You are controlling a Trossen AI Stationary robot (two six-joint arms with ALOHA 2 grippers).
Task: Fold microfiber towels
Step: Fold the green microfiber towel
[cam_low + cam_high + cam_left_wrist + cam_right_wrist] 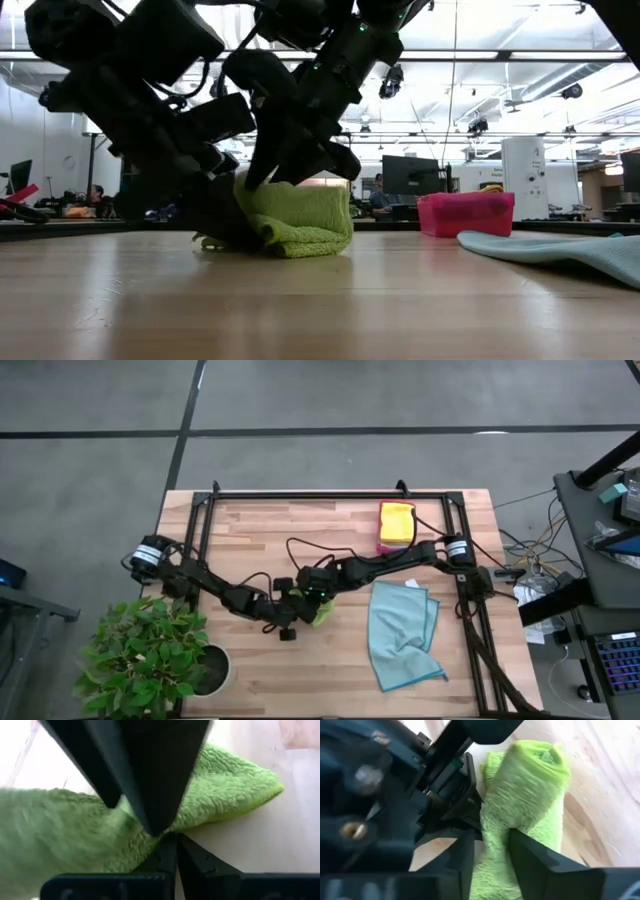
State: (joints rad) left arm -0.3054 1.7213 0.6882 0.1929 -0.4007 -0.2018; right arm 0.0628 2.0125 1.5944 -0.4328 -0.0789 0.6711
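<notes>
Both grippers meet at the green towel (pixel 322 610), surface centre. Right fingers (pixel 530 855) pinch its fleecy, bunched edge; left fingers (pixel 172 860) closed, holding nothing visible. Judged mid-fold. Blue towel (pixel 400 635), 4 o'clock, lies flat, loosely doubled. Yellow towel (pixel 397 521), 1 o'clock, looks folded on the tray (pixel 465 214).

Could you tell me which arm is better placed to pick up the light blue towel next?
Probably the right. The light blue towel lies on the right arm's side of the table, beside the right gripper. The left gripper sits farther off at the lime green towel.
</notes>
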